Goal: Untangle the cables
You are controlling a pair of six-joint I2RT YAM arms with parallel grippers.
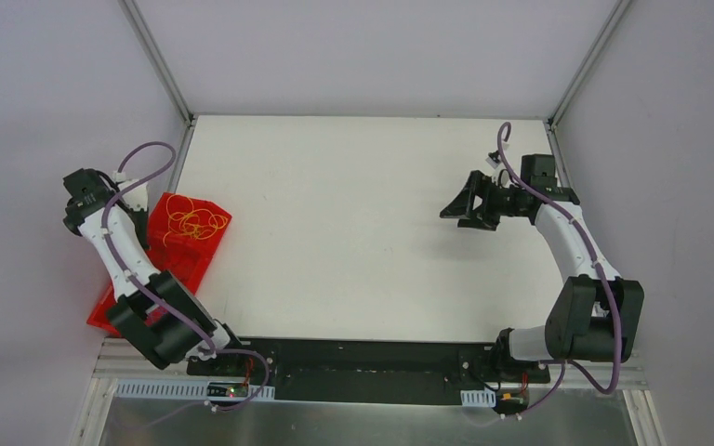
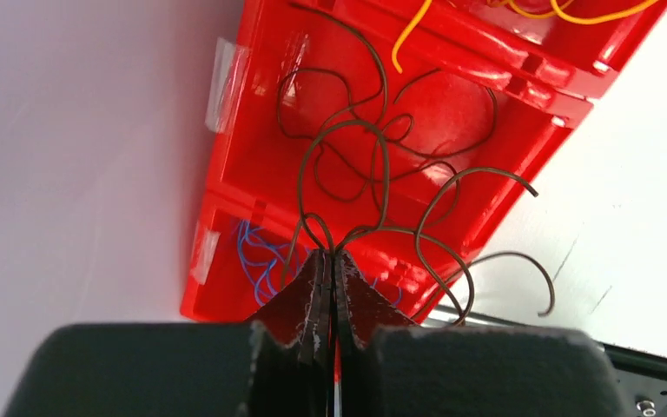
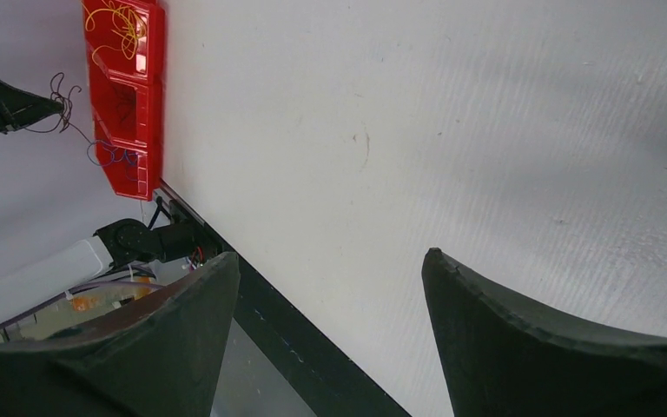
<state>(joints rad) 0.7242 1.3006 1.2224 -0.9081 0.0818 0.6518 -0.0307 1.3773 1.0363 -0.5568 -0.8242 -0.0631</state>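
Observation:
My left gripper (image 2: 330, 257) is shut on a bunch of thin black curly cables (image 2: 384, 156) and holds them above the middle compartment of a red tray (image 2: 240, 178). Thin blue cables (image 2: 255, 252) lie in the compartment nearest the gripper. Orange-yellow cables (image 2: 573, 14) lie in the far compartment, and they show in the top view (image 1: 195, 223). In the top view the left gripper (image 1: 93, 195) is at the tray's (image 1: 172, 268) left side. My right gripper (image 1: 456, 209) is open and empty above the table's right part, its fingers (image 3: 182, 330) wide apart.
The red tray (image 3: 149, 52) overhangs the table's left edge beside the grey wall. In the right wrist view the left gripper (image 3: 4, 106) holds the black cables (image 3: 62, 106) off the tray's side. A black base rail (image 1: 363, 358) runs along the near edge.

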